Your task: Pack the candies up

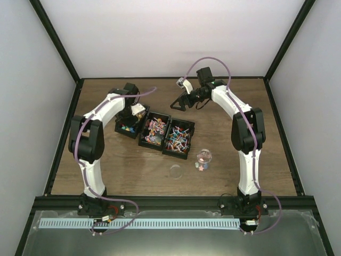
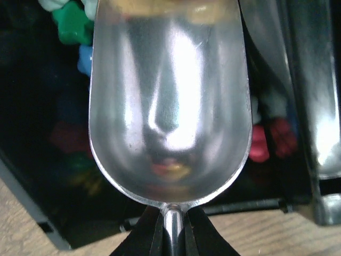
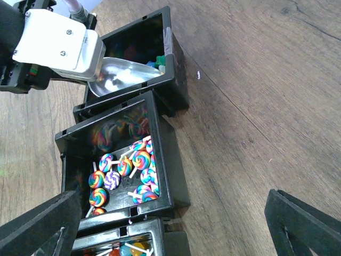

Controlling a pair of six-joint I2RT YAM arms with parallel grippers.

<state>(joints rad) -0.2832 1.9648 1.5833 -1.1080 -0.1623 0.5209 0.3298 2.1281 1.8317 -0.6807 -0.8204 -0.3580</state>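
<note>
Three black bins stand in a row and hold the candies: bright star-like pieces [image 1: 126,128] in the left bin, swirl lollipops [image 1: 154,130] in the middle bin, stick sweets [image 1: 177,140] in the right bin. My left gripper [image 1: 136,110] is shut on the handle of a silver scoop [image 2: 170,106], whose empty bowl hangs in the left bin above green [image 2: 74,24], blue and red [image 2: 258,146] pieces. My right gripper [image 1: 178,104] is open and empty, above the table behind the bins; below its fingers [image 3: 37,229] the lollipops [image 3: 125,168] and the scoop [image 3: 125,74] show.
A small clear jar [image 1: 203,159] with a few sweets inside stands in front of the right bin. Its round clear lid [image 1: 176,170] lies on the wooden table [image 1: 117,170] to its left. A black frame edges the table.
</note>
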